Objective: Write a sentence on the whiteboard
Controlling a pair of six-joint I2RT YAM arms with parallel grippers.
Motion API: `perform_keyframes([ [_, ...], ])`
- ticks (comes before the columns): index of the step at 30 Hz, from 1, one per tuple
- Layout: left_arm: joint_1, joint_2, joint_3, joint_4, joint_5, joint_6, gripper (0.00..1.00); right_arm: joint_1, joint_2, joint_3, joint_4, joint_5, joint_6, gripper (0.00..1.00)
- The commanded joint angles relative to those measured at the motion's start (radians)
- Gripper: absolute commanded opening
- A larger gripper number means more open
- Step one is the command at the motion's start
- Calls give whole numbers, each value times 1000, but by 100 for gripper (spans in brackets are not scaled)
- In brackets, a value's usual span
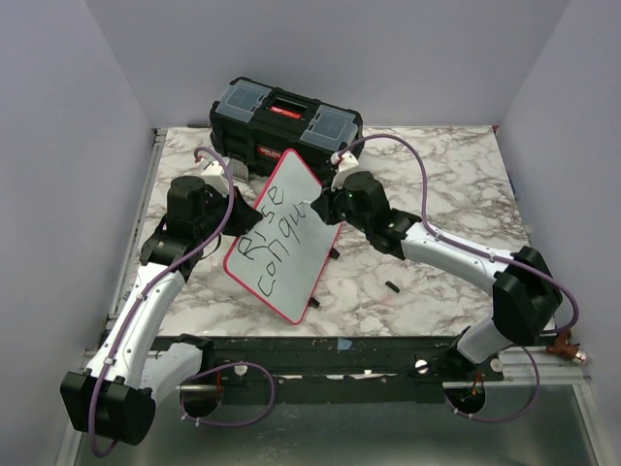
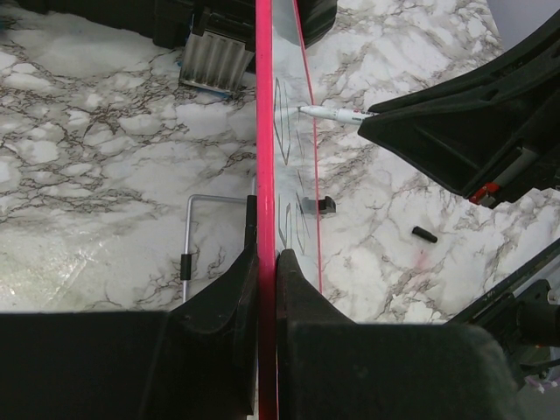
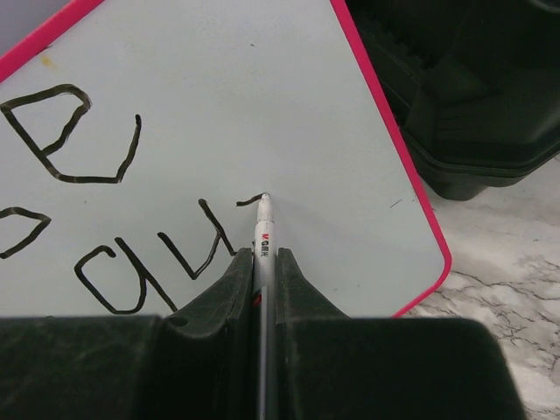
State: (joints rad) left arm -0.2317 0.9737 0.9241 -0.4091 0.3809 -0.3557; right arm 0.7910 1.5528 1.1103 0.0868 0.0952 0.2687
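Note:
The whiteboard (image 1: 294, 177), white with a pink-red rim, is held tilted up off the table in front of the toolbox. My left gripper (image 1: 236, 231) is shut on its left edge; the left wrist view shows the rim (image 2: 265, 131) edge-on between my jaws (image 2: 265, 259). The sentence (image 1: 275, 243) reads "Rise" and, below it, "conqu" in black. My right gripper (image 1: 321, 206) is shut on a thin white marker pen (image 3: 263, 229), whose tip touches the board face (image 3: 262, 96) at a short fresh stroke just right of the "qu" (image 3: 153, 262). The pen also shows in the left wrist view (image 2: 337, 114).
A black toolbox (image 1: 286, 121) stands right behind the board, close to its top corner (image 3: 472, 87). A small black cap (image 1: 393, 286) lies on the marble table right of the board. Another small black piece (image 1: 335, 254) sits by the board's lower edge.

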Motion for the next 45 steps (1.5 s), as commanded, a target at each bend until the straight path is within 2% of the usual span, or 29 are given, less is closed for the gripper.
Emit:
perform_keyframes([
  [1,-18,7,2,-55,-12,104,0,-11,35,42,25,-21,-1,1],
  [9,-20,8,1,-55,-13,104,0,-12,46,74,24,-41,-3,1],
  [20,-23,6,1,-56,-15,106,0,-12,16,30,43,-128,19,1],
  [45,-26,3,-1,-58,-25,107,0,-12,-45,-103,44,-121,42,1],
])
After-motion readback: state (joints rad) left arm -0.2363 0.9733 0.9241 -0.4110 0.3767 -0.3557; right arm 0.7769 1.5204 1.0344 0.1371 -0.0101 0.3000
